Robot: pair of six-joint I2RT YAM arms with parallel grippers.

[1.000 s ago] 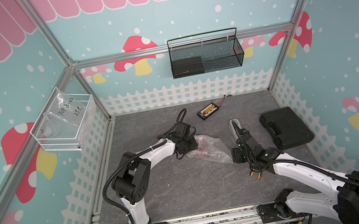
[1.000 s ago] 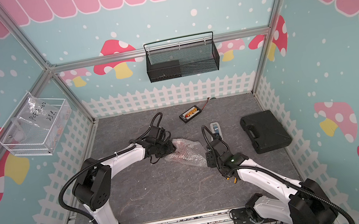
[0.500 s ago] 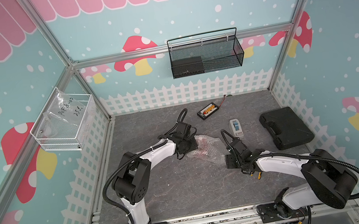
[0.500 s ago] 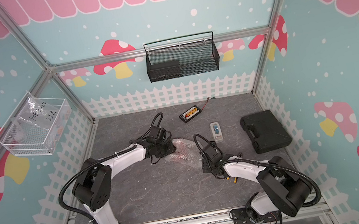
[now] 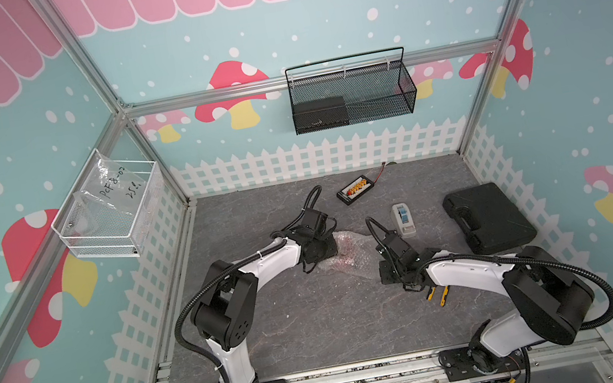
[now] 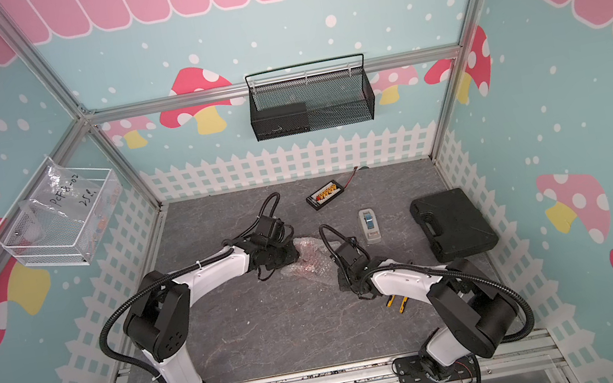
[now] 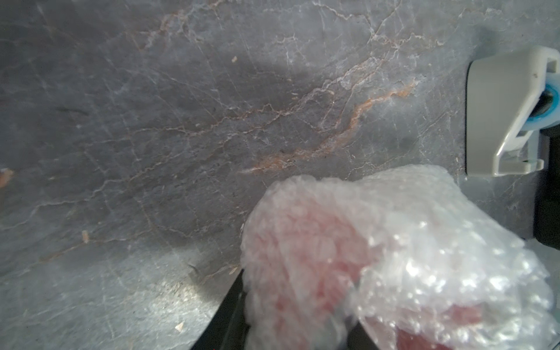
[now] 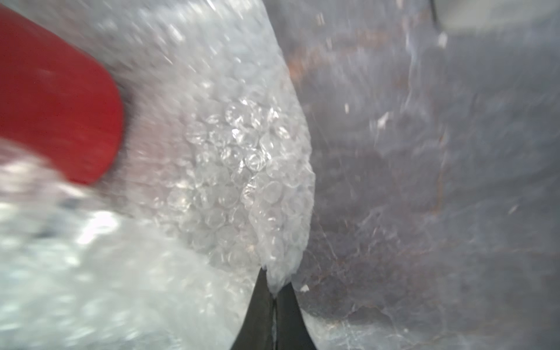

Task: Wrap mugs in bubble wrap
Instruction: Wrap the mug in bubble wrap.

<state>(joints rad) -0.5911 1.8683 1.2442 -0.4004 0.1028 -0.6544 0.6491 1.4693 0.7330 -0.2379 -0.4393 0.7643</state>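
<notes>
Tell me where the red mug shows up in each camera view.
Top view: red mug near centre, a tint under bubble wrap.
Top view: mug near centre, under wrap.
Left wrist: mug a pink blur through wrap.
Right wrist: mug bare red beside wrap.
Shared landmark: bubble wrap, in all four.

The wrap (image 8: 230, 169) is clear, bubbled plastic, shiny; mug (image 8: 54, 106) smooth red, seemingly glossy though blurred; desk (image 7: 151, 121) matt grey veined stone-look; case (image 5: 488, 219) matt black plastic
</notes>
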